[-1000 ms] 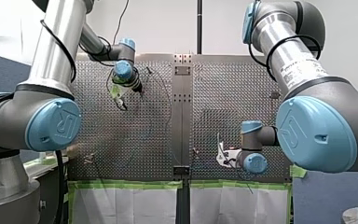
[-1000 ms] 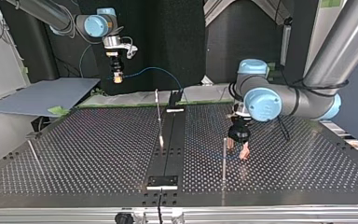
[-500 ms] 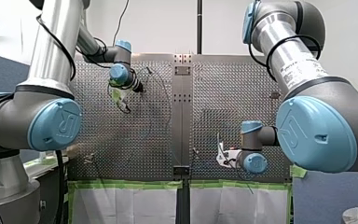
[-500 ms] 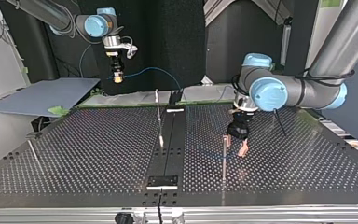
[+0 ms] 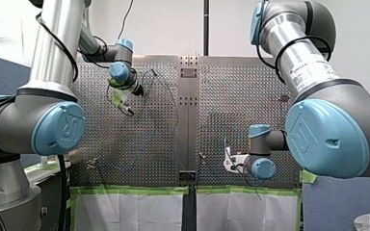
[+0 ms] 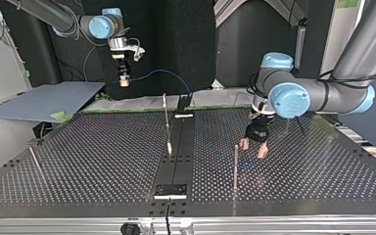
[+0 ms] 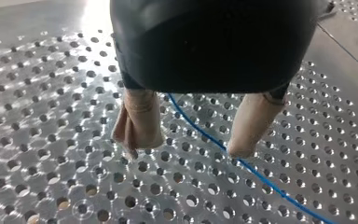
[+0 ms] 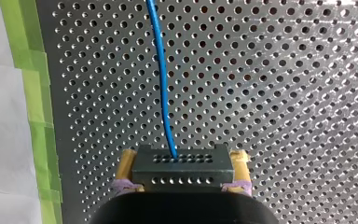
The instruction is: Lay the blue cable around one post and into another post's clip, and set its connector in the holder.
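- Logging the left gripper (image 7: 193,140) first: its beige pads (image 7: 137,126) stand wide apart, tips low over the table (image 7: 51,140), with nothing gripped.
- Cable (image 7: 242,164) lies on the perforated plate and runs between those pads, closer to one of them. I cannot tell whether it touches that pad.
- Right gripper (image 8: 184,156): its yellow pads (image 8: 128,164) are drawn in narrow, one pressed on each end of the black connector (image 8: 182,172).
- In the right wrist view the cable leaves the connector's far face and runs nearly straight ahead, above the plate. Green tape (image 8: 28,93) borders the plate on one side, with white sheet beyond it.
- In the top view the left gripper hangs just above the plate at the right of the rail (image 6: 176,161). It is near the near post (image 6: 235,164), on that post's far side and a little to its right.
- In the same view the right gripper is held high at the upper left, beyond the table's far edge and well apart from the left gripper. The cable arcs from it toward the middle of that edge.
- Centre post (image 6: 166,120) stands just left of the rail. Side post (image 6: 34,159) leans near the plate's left edge.
- No clip or holder is clear enough to name. The cable touches none of the three posts as far as the views show.
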